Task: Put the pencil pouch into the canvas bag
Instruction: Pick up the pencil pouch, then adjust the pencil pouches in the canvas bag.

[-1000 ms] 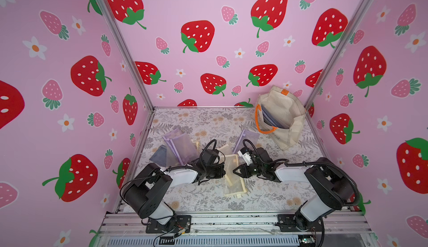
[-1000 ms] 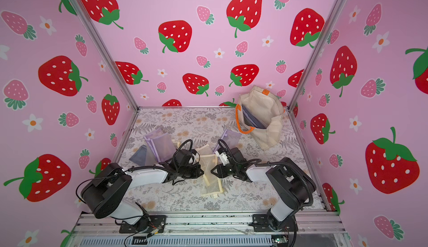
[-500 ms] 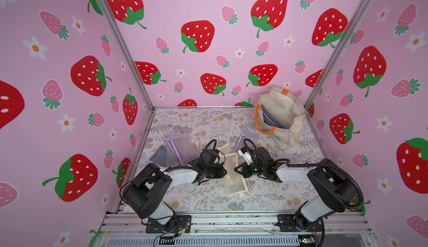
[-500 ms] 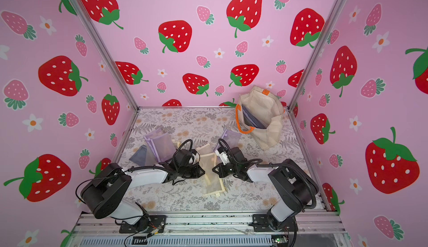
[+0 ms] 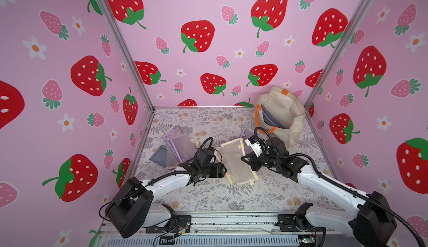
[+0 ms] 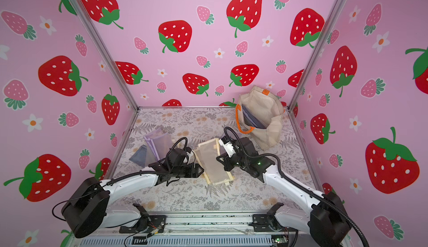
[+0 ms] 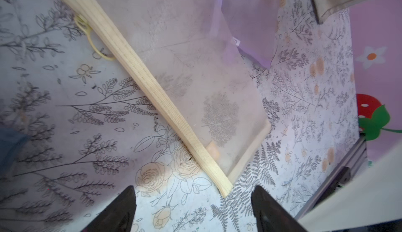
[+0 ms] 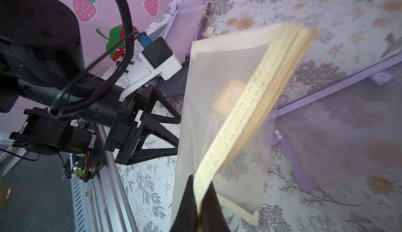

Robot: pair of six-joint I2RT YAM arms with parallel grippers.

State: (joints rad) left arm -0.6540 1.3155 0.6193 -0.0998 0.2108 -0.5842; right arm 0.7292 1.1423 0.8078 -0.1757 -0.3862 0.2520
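Cream mesh pencil pouch [image 5: 236, 162], one, pinched at its zipper edge by the closed right gripper [image 8: 200, 183]; one canvas bag [image 5: 295, 130] behind. Left gripper [image 7: 193, 189] reaches low, jaws wide, empty.

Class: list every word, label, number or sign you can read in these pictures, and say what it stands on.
None can be read.
A white tag on the purple mesh pouch: marks too blurred to read.
The cream mesh pouch and the canvas bag: no print shows.
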